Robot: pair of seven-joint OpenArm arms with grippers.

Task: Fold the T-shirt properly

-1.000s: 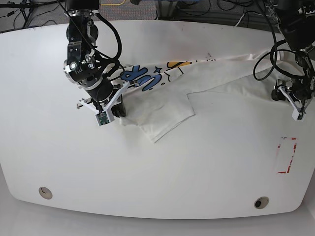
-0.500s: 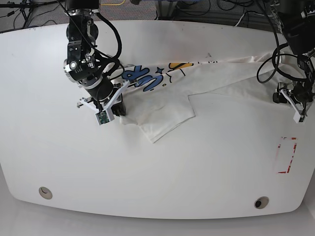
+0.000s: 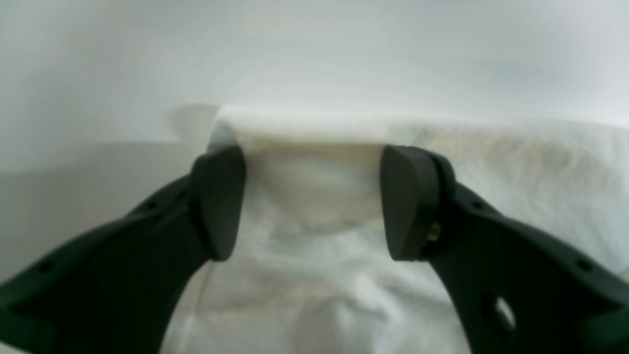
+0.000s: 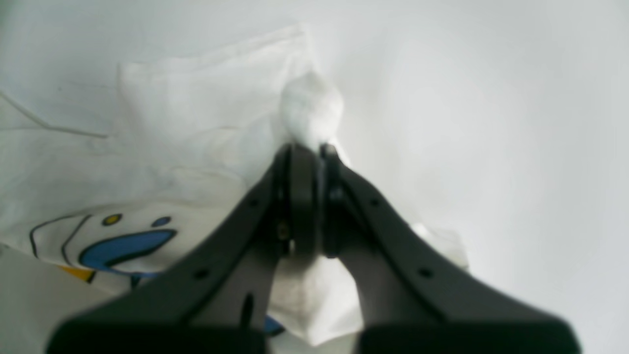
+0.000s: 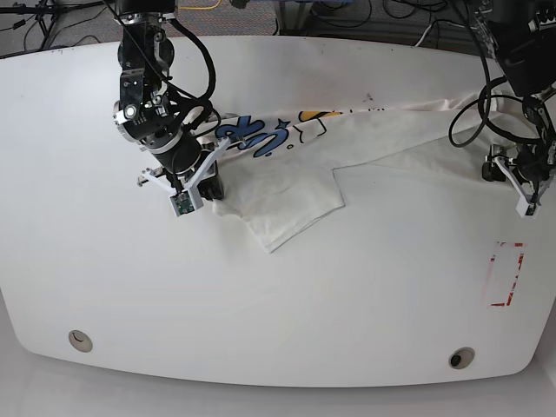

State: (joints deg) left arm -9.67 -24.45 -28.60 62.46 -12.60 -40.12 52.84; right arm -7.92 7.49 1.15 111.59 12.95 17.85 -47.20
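The T-shirt [image 5: 347,148] lies spread and rumpled across the far part of the white surface [image 5: 261,313]. The right jaws [image 4: 308,147] are pinched tight on a small bunched tuft of its cloth, with the printed part just beside them. The left jaws [image 3: 312,201] stand wide apart, straddling a folded hem without clamping it. The cloth looks light, soft and limp, likely to sag and slip; hems and corners seem the best places to grip.
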